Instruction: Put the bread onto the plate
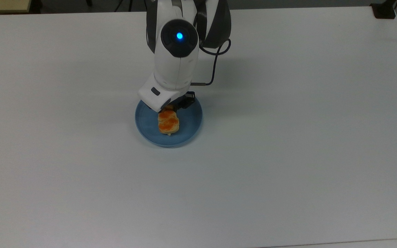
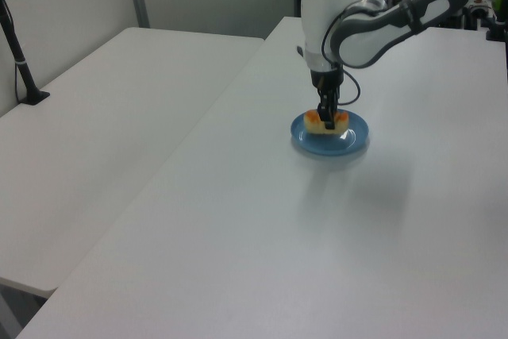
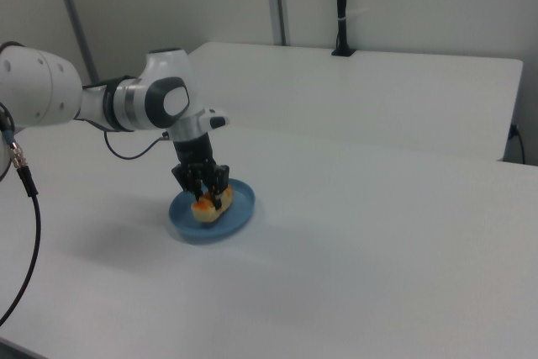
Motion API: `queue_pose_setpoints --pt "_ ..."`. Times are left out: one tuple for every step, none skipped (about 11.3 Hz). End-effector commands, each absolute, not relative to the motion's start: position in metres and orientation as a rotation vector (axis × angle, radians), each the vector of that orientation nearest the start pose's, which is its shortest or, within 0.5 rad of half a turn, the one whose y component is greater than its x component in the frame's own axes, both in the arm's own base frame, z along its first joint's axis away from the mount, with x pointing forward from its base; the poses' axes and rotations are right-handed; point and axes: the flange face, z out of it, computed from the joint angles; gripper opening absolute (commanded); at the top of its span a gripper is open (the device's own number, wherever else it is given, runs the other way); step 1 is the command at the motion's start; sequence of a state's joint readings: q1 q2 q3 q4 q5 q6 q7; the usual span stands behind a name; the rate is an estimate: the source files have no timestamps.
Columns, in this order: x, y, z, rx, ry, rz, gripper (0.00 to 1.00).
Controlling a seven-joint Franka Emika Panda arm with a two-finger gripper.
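Observation:
The bread (image 1: 169, 124), a small pale-yellow loaf with an orange-brown lumpy top, is inside the rim of the round light-blue plate (image 1: 192, 120) near the table's middle. My gripper (image 1: 170, 109) comes straight down from above and is opening around the bread's middle, its white hand hiding the far end of the loaf in the top view. In the left view the dark fingers (image 2: 326, 113) straddle the bread (image 2: 336, 122) just over the plate (image 2: 352, 139). The right view shows the bread (image 3: 209, 205) low in the plate (image 3: 244, 205); whether it touches the dish I cannot tell.
The white table (image 1: 288, 155) spreads wide around the plate. A black clamp (image 1: 384, 10) sits at the top view's far right corner. A second white table (image 2: 95, 117) with a black post (image 2: 20, 57) stands at the left view's left. A cable (image 3: 21, 208) hangs at the right view's left edge.

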State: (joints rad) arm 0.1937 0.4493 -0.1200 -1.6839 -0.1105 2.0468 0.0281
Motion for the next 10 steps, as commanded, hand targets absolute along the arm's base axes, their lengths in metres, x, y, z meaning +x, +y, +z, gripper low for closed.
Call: queue_pose_setpoints --pt "0.652 0.056 0.332 -3.298 -0.201 0.168 1.00" --pt "0.650 0.054 0.348 -3.294 -0.159 0.182 1.00" --pt "0.650 0.050 0.389 -3.287 -0.092 0.151 1.00" --pt "0.644 0.042 0.436 -3.251 -0.039 0.106 1.00" --pt "0.634 0.042 0.481 -3.201 -0.015 0.052 1.00" --pt "0.619 0.029 0.517 -3.177 0.022 0.038 1.00" --pt "0.602 0.027 0.545 -3.171 0.028 0.053 1.00" --pt "0.586 0.017 0.566 -3.173 0.063 0.070 1.00" --pt "0.576 0.002 0.582 -3.170 0.104 0.066 1.00" --pt "0.572 -0.007 0.587 -3.170 0.129 0.064 1.00"
